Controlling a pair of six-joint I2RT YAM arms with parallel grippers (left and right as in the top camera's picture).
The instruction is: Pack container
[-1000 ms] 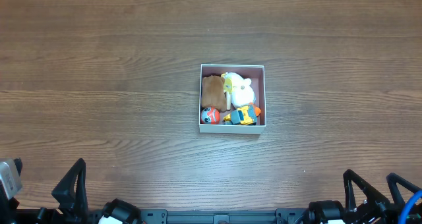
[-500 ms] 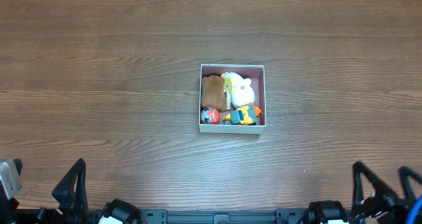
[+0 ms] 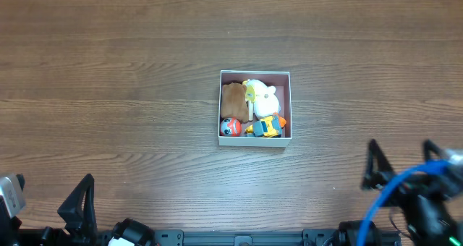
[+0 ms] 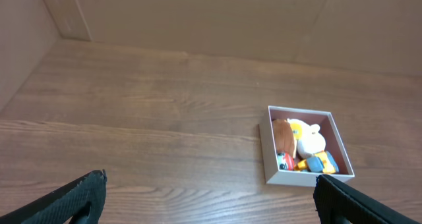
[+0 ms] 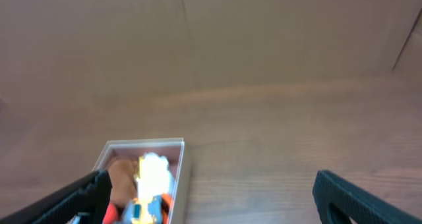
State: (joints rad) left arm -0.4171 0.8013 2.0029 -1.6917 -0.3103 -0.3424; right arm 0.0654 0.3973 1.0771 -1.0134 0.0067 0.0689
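The container point(image 3: 253, 141), a square white-walled box with a pink inside, sits mid-table. It holds a brown plush point(image 3: 233, 98), a white plush point(image 3: 265, 98), a red ball toy point(image 3: 229, 126) and a yellow-blue toy point(image 3: 268, 126). My left gripper point(image 3: 47, 206) is open and empty at the near left edge, far from the box; its wrist view point(image 4: 211, 197) shows the container point(image 4: 303, 180) ahead to the right. My right gripper point(image 3: 405, 166) is open and empty at the near right, below and right of the box. In its blurred wrist view point(image 5: 211, 196) the container point(image 5: 185, 168) lies ahead to the left.
The wooden table point(image 3: 116, 72) stretches bare around the box. Brown cardboard walls point(image 4: 198, 13) stand behind the table's far edge. A blue cable point(image 3: 383, 202) runs along the right arm.
My right gripper has come down and moved forward and left, toward the box; it is motion-blurred. The left gripper and the box have not moved.
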